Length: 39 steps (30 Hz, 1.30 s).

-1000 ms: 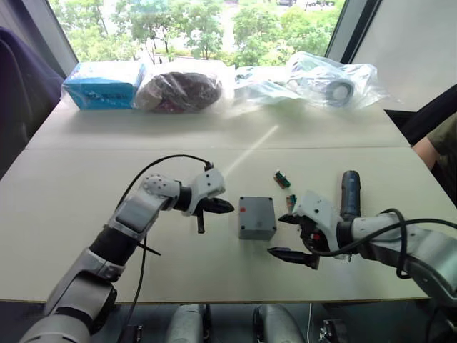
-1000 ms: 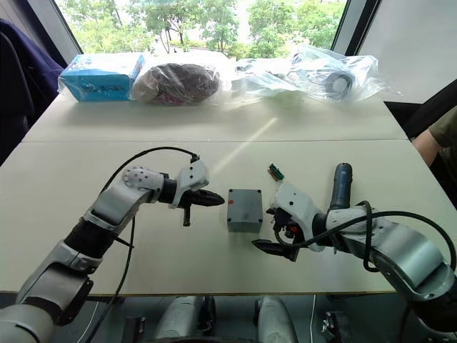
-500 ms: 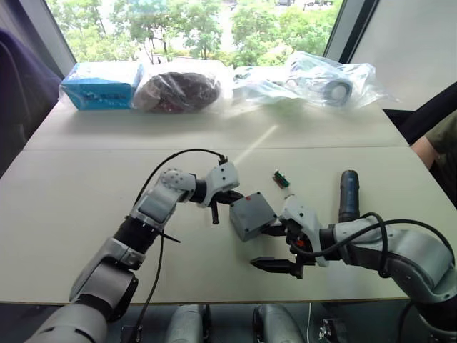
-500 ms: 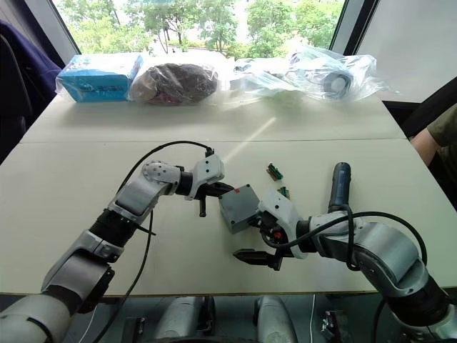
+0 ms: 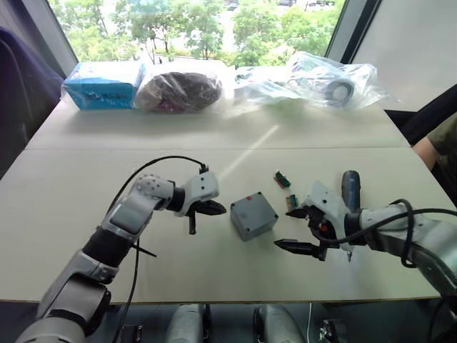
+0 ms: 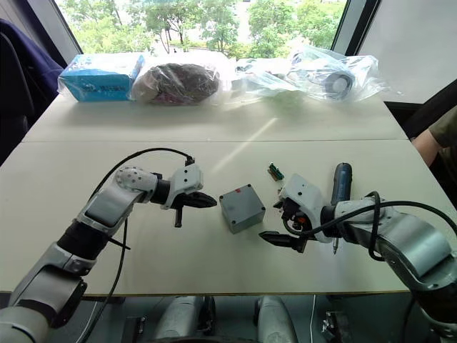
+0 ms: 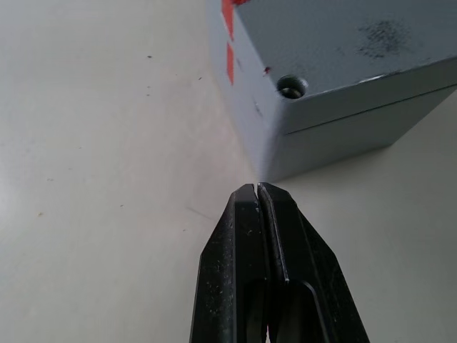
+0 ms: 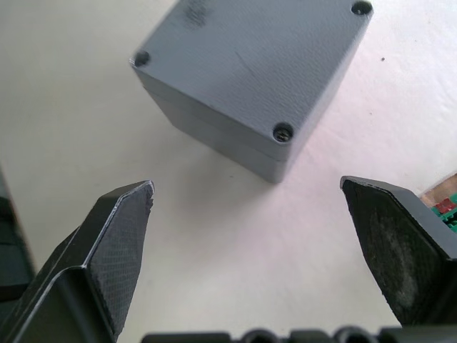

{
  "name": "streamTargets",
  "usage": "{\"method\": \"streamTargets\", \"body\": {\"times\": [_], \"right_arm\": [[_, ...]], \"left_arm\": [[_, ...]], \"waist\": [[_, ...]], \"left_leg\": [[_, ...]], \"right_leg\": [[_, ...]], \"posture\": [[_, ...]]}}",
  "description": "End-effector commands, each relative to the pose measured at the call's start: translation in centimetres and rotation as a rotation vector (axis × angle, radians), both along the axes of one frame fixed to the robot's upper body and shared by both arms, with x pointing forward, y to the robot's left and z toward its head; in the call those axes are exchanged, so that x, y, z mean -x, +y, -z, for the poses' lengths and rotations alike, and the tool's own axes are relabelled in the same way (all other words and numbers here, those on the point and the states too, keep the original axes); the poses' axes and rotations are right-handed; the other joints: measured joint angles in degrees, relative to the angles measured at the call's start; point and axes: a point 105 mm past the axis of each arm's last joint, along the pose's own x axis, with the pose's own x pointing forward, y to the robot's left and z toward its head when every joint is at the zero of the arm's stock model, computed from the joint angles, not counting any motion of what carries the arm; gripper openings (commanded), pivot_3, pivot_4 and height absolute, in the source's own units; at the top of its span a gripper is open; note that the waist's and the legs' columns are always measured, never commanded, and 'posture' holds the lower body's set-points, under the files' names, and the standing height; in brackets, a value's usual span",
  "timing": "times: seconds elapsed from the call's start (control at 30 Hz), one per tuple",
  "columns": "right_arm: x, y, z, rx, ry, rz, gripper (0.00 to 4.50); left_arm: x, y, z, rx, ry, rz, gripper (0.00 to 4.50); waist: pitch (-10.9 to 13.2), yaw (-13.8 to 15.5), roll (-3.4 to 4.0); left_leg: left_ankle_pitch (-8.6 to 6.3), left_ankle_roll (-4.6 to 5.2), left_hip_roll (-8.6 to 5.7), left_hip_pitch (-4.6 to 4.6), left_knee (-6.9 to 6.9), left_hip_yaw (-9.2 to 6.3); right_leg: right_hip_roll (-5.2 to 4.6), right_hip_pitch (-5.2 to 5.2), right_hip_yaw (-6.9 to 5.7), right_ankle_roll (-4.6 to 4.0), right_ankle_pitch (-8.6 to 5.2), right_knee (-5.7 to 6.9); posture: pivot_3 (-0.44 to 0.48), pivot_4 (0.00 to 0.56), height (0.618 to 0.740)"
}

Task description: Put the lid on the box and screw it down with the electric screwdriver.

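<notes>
Grey lidded box (image 5: 253,216) between grippers

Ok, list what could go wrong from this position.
The lid already sits on the box, which lies skewed between the grippers; a nudge from the shut left gripper could turn it further and misalign the screw holes.

The electric screwdriver lies just behind the open right gripper; reaching back for it could roll it away.

Small green parts lie near the box and could be swept aside.
</notes>
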Motion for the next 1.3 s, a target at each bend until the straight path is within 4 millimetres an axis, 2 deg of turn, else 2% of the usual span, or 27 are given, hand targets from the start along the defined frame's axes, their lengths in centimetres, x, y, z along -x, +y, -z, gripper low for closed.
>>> {"method": "streamTargets", "body": {"times": [0.03,0.37,1.17,1.23,1.3], "right_arm": [[-0.4,0.9,-0.2,-0.009,-0.035,-0.046,4.42],[0.7,2.2,0.1,-0.052,0.008,-0.098,4.42],[0.5,2.2,-0.1,-0.097,0.029,-0.044,4.42],[0.2,1.4,-0.8,-0.1,0.013,-0.025,4.42],[-0.4,0.2,-2.4,-0.133,-0.018,0.005,4.42]], "left_arm": [[0.3,-1.1,-1.1,0.043,-0.027,0.021,0.0],[-0.4,-1.9,-1.4,0.066,-0.052,0.003,0.0],[-1.3,-2.3,-1.8,0.084,-0.081,-0.017,0.0],[-1.3,-2.0,-2.1,0.081,-0.085,-0.017,0.0],[-1.3,-1.4,-2.6,0.076,-0.088,-0.017,0.0]], "waist": [[0.0,0.0,0.0],[0.0,0.0,0.0],[0.0,0.0,0.0],[0.0,0.1,0.0],[0.0,0.1,0.0]], "left_leg": [[0.0,0.0,0.0,0.0,0.0,0.0],[0.0,0.0,0.0,0.0,0.0,-0.01],[0.0,0.0,-0.01,0.0,0.01,0.0],[0.0,0.0,-0.01,0.0,0.01,0.0],[0.0,0.0,-0.02,0.0,0.01,0.0]], "right_leg": [[0.0,0.0,0.0,0.0,0.0,0.0],[0.01,0.01,-0.01,0.01,0.0,0.01],[0.01,0.01,-0.01,0.01,0.01,0.01],[0.0,0.01,-0.01,0.01,0.01,0.01],[0.0,0.01,-0.01,0.01,0.01,0.01]], "posture": [[0.0,0.15,0.74],[0.0,0.15,0.74],[0.0,0.15,0.74],[0.0,0.15,0.74],[0.0,0.15,0.74]]}}
